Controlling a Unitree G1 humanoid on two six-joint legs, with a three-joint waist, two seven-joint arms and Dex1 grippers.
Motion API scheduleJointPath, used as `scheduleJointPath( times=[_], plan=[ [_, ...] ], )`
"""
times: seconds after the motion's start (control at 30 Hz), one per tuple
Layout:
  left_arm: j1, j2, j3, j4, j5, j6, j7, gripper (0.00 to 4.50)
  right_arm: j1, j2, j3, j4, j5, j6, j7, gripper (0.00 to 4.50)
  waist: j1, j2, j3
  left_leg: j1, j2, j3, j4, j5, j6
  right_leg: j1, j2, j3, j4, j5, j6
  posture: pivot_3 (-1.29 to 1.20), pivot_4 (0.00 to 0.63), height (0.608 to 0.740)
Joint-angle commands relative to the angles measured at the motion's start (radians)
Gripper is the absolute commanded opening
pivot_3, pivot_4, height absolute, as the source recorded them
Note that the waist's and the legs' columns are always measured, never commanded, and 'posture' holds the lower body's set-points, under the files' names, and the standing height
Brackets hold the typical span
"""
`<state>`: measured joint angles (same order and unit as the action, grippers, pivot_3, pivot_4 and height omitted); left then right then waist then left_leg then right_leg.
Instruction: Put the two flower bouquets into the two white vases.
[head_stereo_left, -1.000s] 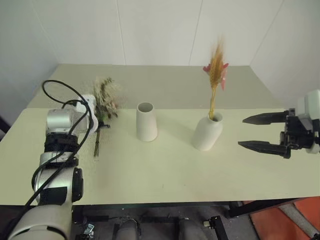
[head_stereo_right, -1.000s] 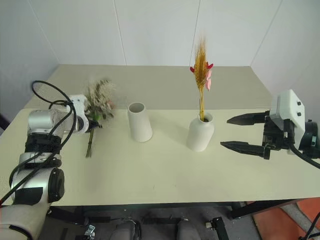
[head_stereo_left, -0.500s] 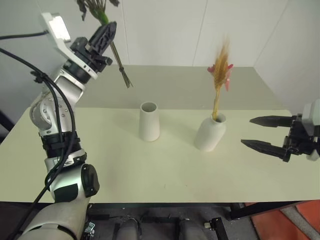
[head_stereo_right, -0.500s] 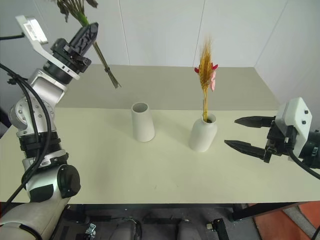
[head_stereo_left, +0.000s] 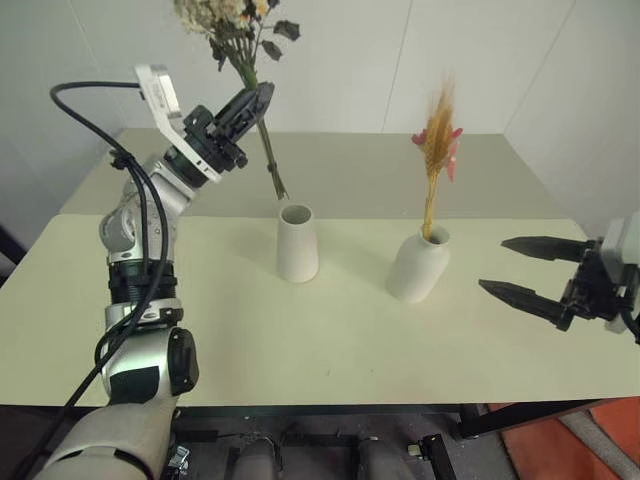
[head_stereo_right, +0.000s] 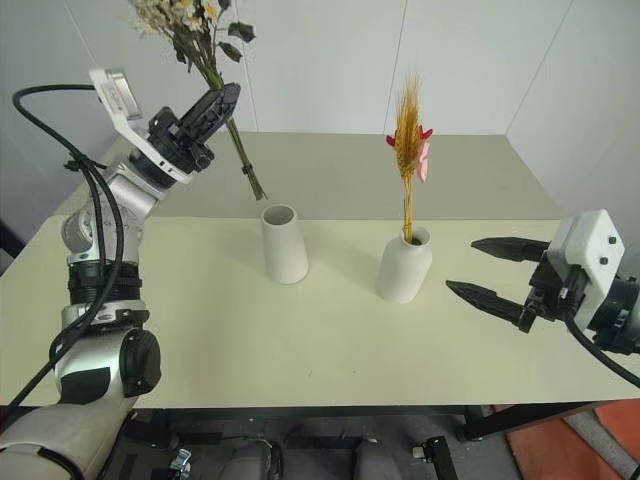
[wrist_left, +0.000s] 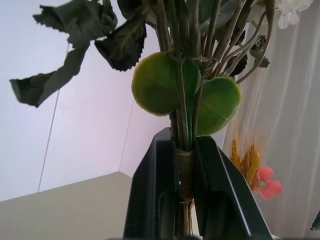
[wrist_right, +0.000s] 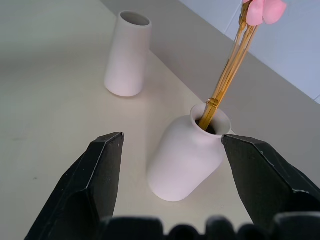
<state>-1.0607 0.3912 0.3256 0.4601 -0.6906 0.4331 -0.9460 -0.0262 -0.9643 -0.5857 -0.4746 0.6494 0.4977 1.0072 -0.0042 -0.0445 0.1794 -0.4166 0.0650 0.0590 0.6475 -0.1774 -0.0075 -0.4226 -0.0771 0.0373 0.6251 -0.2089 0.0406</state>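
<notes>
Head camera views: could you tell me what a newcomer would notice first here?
The bushy bouquet, pinched high above the table in the left gripper, stems hanging toward the tall cone vase. Right of it, yellow wheat stalks stand in the rounded vase, beside the right gripper's spread fingers.

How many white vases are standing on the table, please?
2. The tall cone vase stands empty near the table's middle, under the bushy bouquet in the left claw. The rounded vase, to its right, holds the wheat-like stalks.
</notes>
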Motion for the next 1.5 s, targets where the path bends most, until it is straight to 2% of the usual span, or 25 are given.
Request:
scheduleJointPath(
  times=[0.03,0.5,0.77,0.97,1.33,1.4,1.5],
  plan=[
    [-0.05,0.006,0.015,0.055,-0.007,-0.061,-0.058,0.12,-0.006,0.002,-0.049,-0.022,0.01,-0.014,-0.027,3.76,-0.001,0.0,0.0,0.0,0.0,0.0,0.0,0.0,0.0,0.0,0.0,0.0,0.0,0.0,0.0,0.0,0.15,0.74],
    [-0.103,-0.036,-0.019,0.28,0.081,-0.194,-0.118,0.12,0.016,0.006,-0.061,-0.025,-0.023,-0.036,-0.055,3.76,-0.005,0.0,0.0,-0.002,0.0,0.0,0.0,0.0,0.0,-0.001,0.0,0.0,0.0,0.0,0.0,0.0,0.15,0.74],
    [-0.088,-0.071,-0.014,0.299,0.093,-0.203,-0.129,0.12,0.01,0.007,-0.052,-0.015,-0.029,-0.048,-0.055,3.76,-0.008,0.0,0.0,-0.002,0.0,0.0,0.0,0.0,0.0,-0.001,0.0,0.0,0.0,0.0,0.0,0.0,0.15,0.74],
    [-0.053,-0.077,-0.061,0.317,0.163,-0.264,-0.153,0.12,0.003,0.01,-0.045,-0.008,-0.035,-0.059,-0.058,3.76,-0.008,0.0,0.0,-0.002,0.0,0.0,0.0,0.0,0.0,-0.001,0.0,0.0,0.0,0.0,0.0,0.0,0.15,0.74],
    [0.016,-0.106,-0.079,0.234,0.179,-0.303,-0.151,0.12,0.003,0.005,-0.036,0.015,-0.033,-0.083,-0.033,3.76,-0.008,0.0,0.0,-0.002,0.0,-0.001,0.0,0.0,0.0,-0.001,0.0,0.0,0.0,0.0,0.0,0.0,0.15,0.74],
    [0.034,-0.106,-0.085,0.195,0.173,-0.296,-0.157,0.94,0.003,0.007,-0.037,0.019,-0.034,-0.091,-0.027,3.76,-0.009,0.0,0.0,-0.002,0.0,-0.001,0.0,0.0,0.0,-0.001,0.0,0.0,0.0,0.0,0.0,0.0,0.15,0.74],
    [0.06,-0.091,-0.109,0.142,0.176,-0.286,-0.188,1.8,0.004,0.008,-0.038,0.022,-0.034,-0.092,-0.023,3.76,-0.009,0.0,0.0,-0.002,0.0,-0.001,0.0,0.0,0.0,-0.001,0.0,0.0,0.0,0.0,0.0,0.0,0.15,0.74]
  ],
)
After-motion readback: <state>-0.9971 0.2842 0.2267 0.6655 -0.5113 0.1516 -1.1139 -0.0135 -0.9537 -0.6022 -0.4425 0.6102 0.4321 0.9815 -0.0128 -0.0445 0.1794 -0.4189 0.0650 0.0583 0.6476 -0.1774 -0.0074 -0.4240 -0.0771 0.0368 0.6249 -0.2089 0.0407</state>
